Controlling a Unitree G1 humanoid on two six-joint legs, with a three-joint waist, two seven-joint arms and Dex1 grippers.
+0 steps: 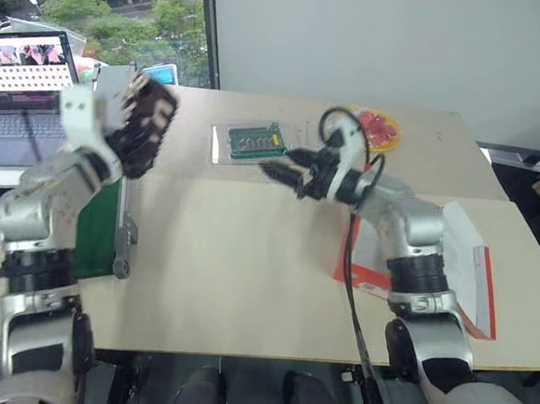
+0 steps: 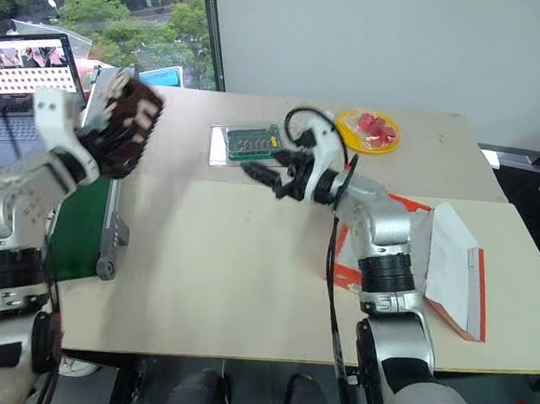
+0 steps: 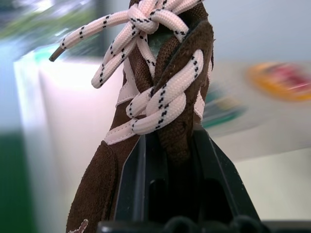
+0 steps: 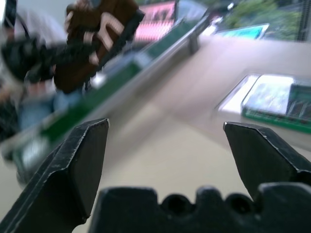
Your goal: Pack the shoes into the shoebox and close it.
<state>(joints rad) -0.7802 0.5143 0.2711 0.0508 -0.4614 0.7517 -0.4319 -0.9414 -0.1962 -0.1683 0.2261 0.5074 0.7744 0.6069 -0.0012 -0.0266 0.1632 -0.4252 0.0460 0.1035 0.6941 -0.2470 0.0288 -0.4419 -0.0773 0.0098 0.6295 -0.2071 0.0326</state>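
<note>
From the head views, the left gripper (image 1: 143, 126) holds one shoe (image 2: 121, 129) raised over the table's (image 1: 237, 265) left side; the shoebox (image 2: 452, 263) lies far right. Left wrist view: fingers clamp the laced tongue. Right wrist view: right gripper (image 4: 167, 145) gapes empty. Carry the shoe across steadily.

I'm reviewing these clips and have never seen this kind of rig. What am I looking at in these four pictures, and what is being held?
This is a two-armed humanoid robot at a table. Two pictures come from cameras in its head, looking down over its arms; the other two come from a camera on each wrist, looking along that gripper's black fingers.

The left gripper is shut on a dark brown shoe, lifted above the table; its wrist picture shows the laces close up. The right gripper is open and holds nothing.

On the table lie the red-orange shoebox by the right arm, a green case of small tools with a clear lid, a yellow plate and a green-topped conveyor. A laptop sits at the far left.
</note>
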